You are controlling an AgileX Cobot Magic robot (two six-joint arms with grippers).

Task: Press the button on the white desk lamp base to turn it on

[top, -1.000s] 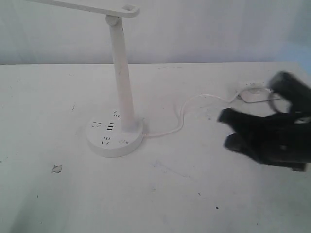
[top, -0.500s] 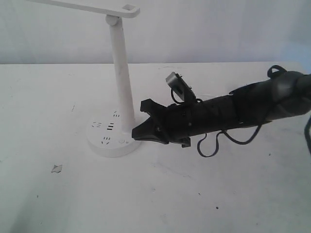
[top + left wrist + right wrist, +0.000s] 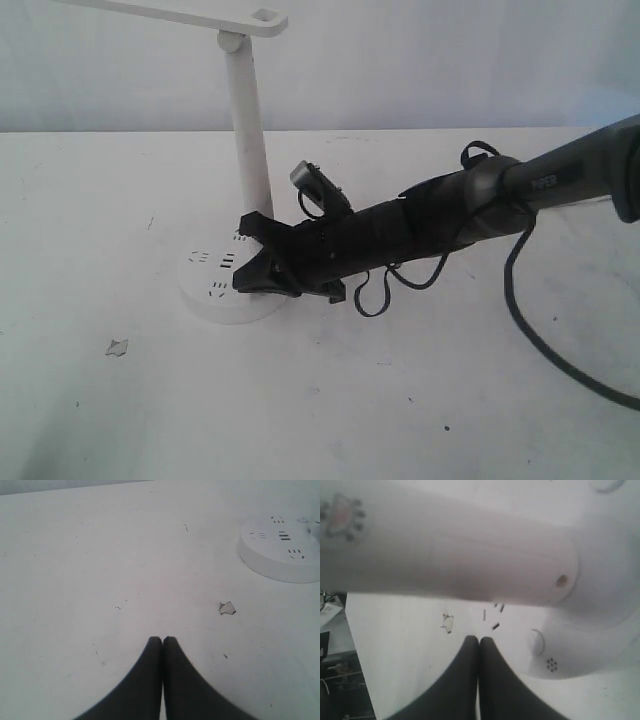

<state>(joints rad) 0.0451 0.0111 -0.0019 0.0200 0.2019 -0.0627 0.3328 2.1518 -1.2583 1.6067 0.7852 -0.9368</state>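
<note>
White tabletop (image 3: pixel 400 400); button (image 3: pixel 537 642), hidden in exterior view, sits beside closed right gripper (image 3: pixel 479 640) in wrist view.

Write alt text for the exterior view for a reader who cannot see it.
A black robot arm reaches in from the right, its right hand over the right side of the white desk lamp base, beside the slim stem. The lamp stands on a scuffed white table.

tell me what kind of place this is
Likely a robot test bench in a lab: a scuffed white table, a plain pale wall behind, and a black robot arm reaching to the white desk lamp base.
</note>
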